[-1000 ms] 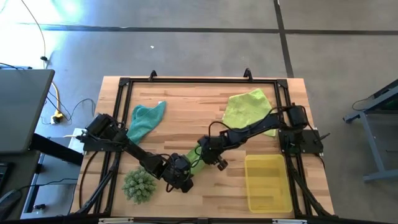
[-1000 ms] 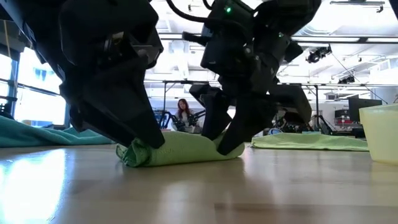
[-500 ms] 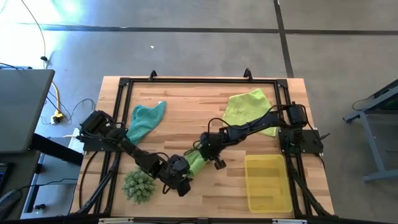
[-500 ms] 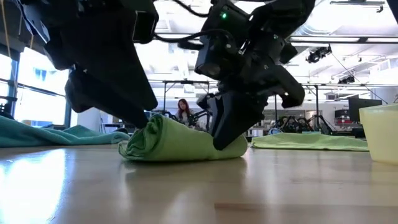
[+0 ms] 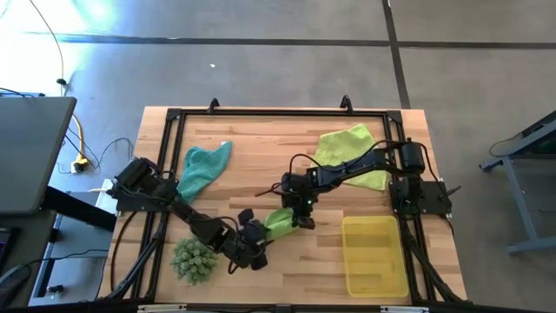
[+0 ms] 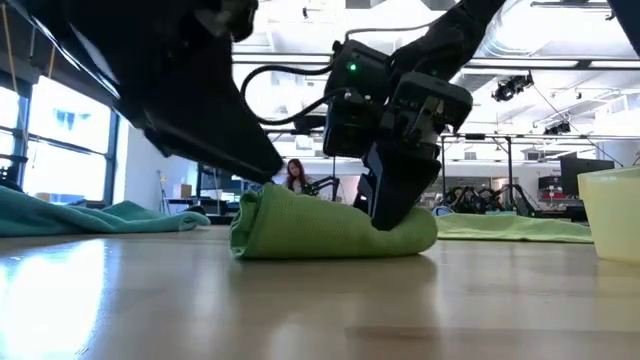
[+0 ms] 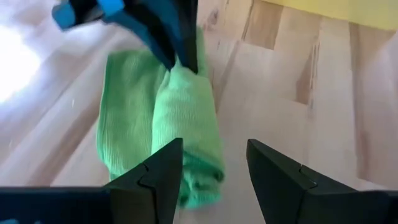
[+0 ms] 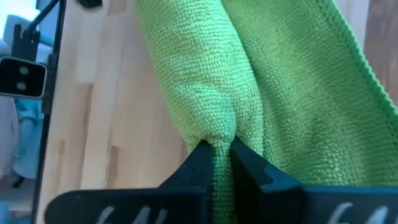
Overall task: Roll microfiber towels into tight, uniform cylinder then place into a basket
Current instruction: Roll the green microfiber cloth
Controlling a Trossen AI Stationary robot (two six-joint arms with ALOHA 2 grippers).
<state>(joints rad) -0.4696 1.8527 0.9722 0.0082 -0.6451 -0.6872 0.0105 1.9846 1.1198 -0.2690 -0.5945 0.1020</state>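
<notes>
The bright green microfiber towel (image 5: 279, 222) lies on the table as a loose, thick roll (image 6: 330, 228). My right gripper (image 8: 216, 155) is shut on its end toward the basket (image 5: 375, 255). My left gripper (image 7: 214, 171) stands open just over the roll's other end (image 7: 196, 180), which shows beside one finger. A teal towel (image 5: 205, 167) lies crumpled at the far left. A pale yellow-green towel (image 5: 347, 153) lies spread at the far right. My right gripper pinches a raised fold of the green roll (image 8: 217, 138) between its two fingertips, near the roll's end. The fingers (image 6: 396, 205) slant down from above. The roll rests on the table along its whole length. Whether my left gripper touches the roll, I cannot tell.
A spiky green ball (image 5: 193, 259) sits near the front edge, left of my left arm. The translucent yellow basket stands at the front right. Bare wood (image 5: 287, 148) lies between the teal and the pale towels.
My right gripper has shut on the green towel's end. The towel has bunched from a flat, low bundle into a thicker roll and slid a little toward the table's right edge. My left gripper has lifted off the roll's other end and stays open.
</notes>
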